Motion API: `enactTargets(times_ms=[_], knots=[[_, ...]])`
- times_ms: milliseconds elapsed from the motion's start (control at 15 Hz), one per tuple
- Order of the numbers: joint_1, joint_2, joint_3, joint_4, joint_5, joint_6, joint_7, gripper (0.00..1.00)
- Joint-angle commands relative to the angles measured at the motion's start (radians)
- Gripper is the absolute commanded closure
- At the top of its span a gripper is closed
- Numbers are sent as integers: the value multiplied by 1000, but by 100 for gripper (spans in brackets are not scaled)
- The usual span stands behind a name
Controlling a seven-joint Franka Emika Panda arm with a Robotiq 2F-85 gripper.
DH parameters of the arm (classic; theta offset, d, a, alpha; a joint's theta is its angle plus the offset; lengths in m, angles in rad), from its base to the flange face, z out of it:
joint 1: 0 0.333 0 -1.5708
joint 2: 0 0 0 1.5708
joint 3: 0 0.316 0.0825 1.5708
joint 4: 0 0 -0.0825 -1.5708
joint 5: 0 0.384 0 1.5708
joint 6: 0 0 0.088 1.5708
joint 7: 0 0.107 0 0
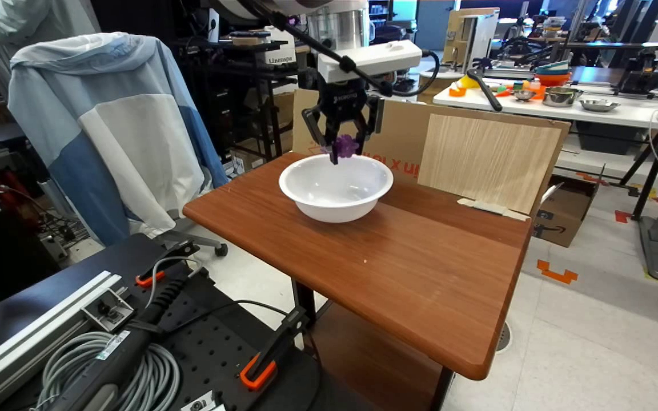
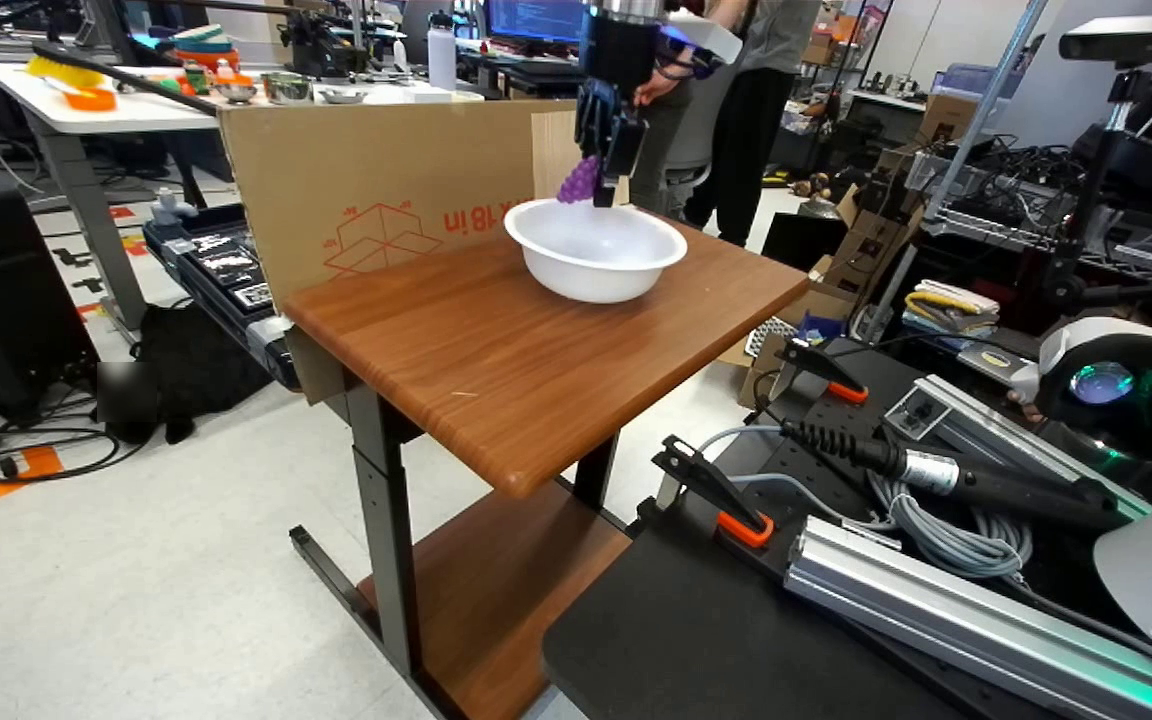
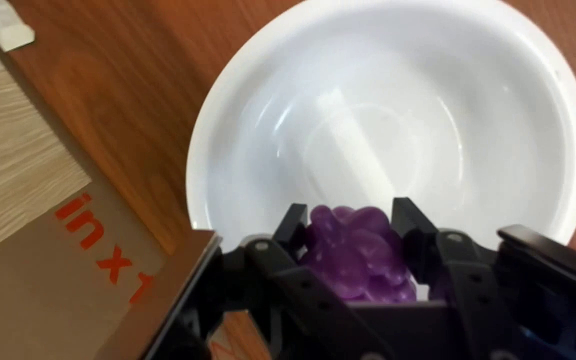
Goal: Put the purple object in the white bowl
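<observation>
- We judge the step in hand to be the end of the carry, with the release next; the black two-fingered Robotiq gripper (image 3: pixel 350 220) has its fingers (image 3: pixel 413 225) closed on the small, lumpy, grape-like purple object (image 3: pixel 355 255), one finger touching each side of it.
- Below the gripper stands the wide, round, glossy white bowl (image 1: pixel 334 213) with a flared rim, upright on the brown wood-grain table (image 1: pixel 409 257); the purple object is not yet in it.
- The gripper seems to hang over the bowl but off its middle, toward the tan cardboard panel (image 2: pixel 376 170) with red print beyond it; in both exterior views a fingertip overlaps the far rim, and we cannot tell its exact height.
- We would do well to ease the gripper away from the panel until the bowl's middle lies beneath it; the object then has wall on every side.
- We should then lower straight and only slightly; the bowl looks light, so a fingertip catching the rim could drag or tip it.
- We should part the fingers slowly; the bumps may cling to one side, and a drop from low down should roll less on the slick floor of the bowl.
- We should see both fingers free of the object before we rise straight up.
</observation>
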Motion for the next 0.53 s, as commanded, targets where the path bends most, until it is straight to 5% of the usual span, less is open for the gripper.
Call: enactTargets(times_ms=[0, 133, 200, 467], knots=[[-13, 52, -1, 48, -23, -68, 45, 77], [-20, 66, -4, 56, -21, -85, 55, 77], [-23, 72, -6, 61, -24, -98, 60, 27], [-17, 36, -22, 34, -61, -101, 98, 6]])
